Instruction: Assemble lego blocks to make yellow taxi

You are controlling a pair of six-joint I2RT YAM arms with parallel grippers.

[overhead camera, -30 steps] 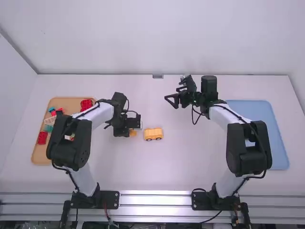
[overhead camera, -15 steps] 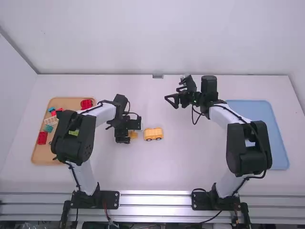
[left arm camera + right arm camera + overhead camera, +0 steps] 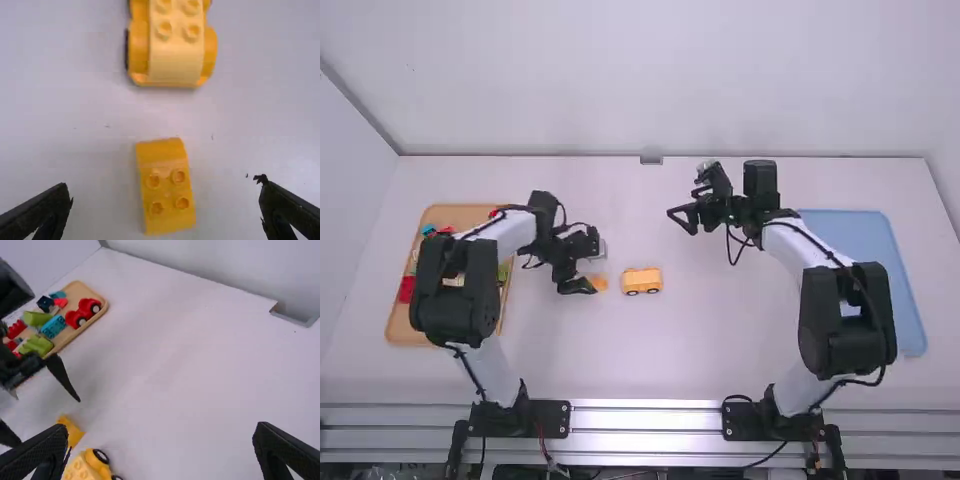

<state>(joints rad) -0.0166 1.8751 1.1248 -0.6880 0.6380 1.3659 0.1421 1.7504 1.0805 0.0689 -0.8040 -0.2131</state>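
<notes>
Crowds the left of the white desk (image 3: 720, 345) with a tan tray (image 3: 450, 214) holding a wheeled red piece (image 3: 82, 313), green blocks (image 3: 37, 318), a light blue block (image 3: 53, 326) and a dark blue block (image 3: 45, 303), partly hidden in the high view behind the left arm (image 3: 510, 232). Sets a blue tray (image 3: 850, 222) at the right, partly covered by the right arm (image 3: 800, 245). Includes a small notch (image 3: 651, 160) at the far edge, near the middle.

Places a yellow car (image 3: 641, 281) near the loose yellow block (image 3: 599, 284), on the block's right, with bare desk between. Leaves no room for much else on that side before meeting the car. Stands the car upright on dark wheels, with studs on top and long axis running roughly left to right.

Lays the block flat on the desk, with rounded end toward the car and four studs facing up at the other end. Runs its long axis nearly in line with the car's, slightly askew.

Shows the left tool (image 3: 592, 264) open and empty close by, with the block untouched between spread fingers in the left wrist view. Shows the right tool (image 3: 682, 203) also open and empty, well apart, farther up the desk beyond the car.
</notes>
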